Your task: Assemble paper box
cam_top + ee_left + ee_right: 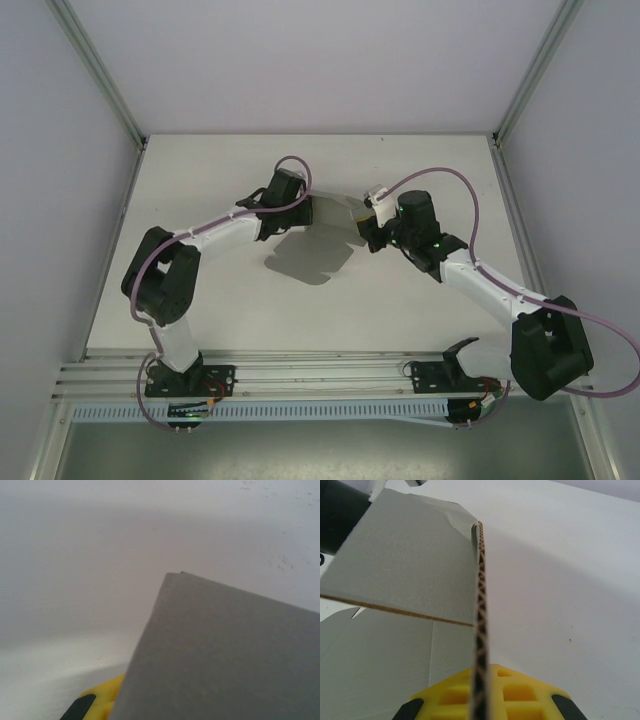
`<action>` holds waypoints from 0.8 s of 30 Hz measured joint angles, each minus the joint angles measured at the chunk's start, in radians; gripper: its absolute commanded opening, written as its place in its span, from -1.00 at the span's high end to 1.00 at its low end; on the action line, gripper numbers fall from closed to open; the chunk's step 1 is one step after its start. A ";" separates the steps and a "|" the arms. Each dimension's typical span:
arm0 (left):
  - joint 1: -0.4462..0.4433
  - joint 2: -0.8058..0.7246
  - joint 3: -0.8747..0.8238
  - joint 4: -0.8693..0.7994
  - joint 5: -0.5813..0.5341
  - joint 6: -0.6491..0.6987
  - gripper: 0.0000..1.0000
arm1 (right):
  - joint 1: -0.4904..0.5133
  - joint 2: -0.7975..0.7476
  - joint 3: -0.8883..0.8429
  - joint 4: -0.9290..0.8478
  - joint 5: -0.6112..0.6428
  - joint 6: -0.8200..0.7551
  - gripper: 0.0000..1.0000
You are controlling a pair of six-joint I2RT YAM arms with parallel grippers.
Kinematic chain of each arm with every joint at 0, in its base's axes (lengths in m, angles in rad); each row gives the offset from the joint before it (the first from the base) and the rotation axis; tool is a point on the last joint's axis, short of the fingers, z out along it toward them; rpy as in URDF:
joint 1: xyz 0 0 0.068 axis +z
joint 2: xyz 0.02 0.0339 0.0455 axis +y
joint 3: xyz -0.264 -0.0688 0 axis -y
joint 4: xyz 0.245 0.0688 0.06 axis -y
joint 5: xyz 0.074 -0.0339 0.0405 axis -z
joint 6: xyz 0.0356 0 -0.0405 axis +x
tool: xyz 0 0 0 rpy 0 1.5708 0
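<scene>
The paper box (pixel 312 252) is a partly folded grey cardboard sheet, raised between both arms over the middle of the table. My left gripper (pixel 303 208) sits at its far left edge. In the left wrist view a flat grey panel (pixel 225 655) covers the jaws, and one yellow finger (pixel 107 700) shows beside it. My right gripper (pixel 365 230) is at the sheet's right side. In the right wrist view it (pixel 480 702) is shut on an upright flap whose corrugated edge (pixel 480 605) runs up between the yellow fingers, with another folded panel (pixel 405 560) standing to the left.
The white table (pixel 420 300) has metal frame posts (pixel 100 75) at its back corners and white walls on three sides. A rail and cable tray (pixel 300 375) run along the near edge by the arm bases.
</scene>
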 measured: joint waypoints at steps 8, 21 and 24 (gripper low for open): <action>0.072 -0.084 -0.140 0.071 -0.028 0.023 1.00 | -0.001 -0.038 0.026 0.002 0.025 0.018 -0.15; 0.084 -0.145 -0.197 0.126 -0.005 0.034 1.00 | -0.001 0.019 0.214 0.016 0.091 0.017 -0.52; 0.084 -0.158 -0.210 0.143 0.012 0.039 1.00 | -0.001 0.108 0.248 0.011 0.090 0.007 -0.52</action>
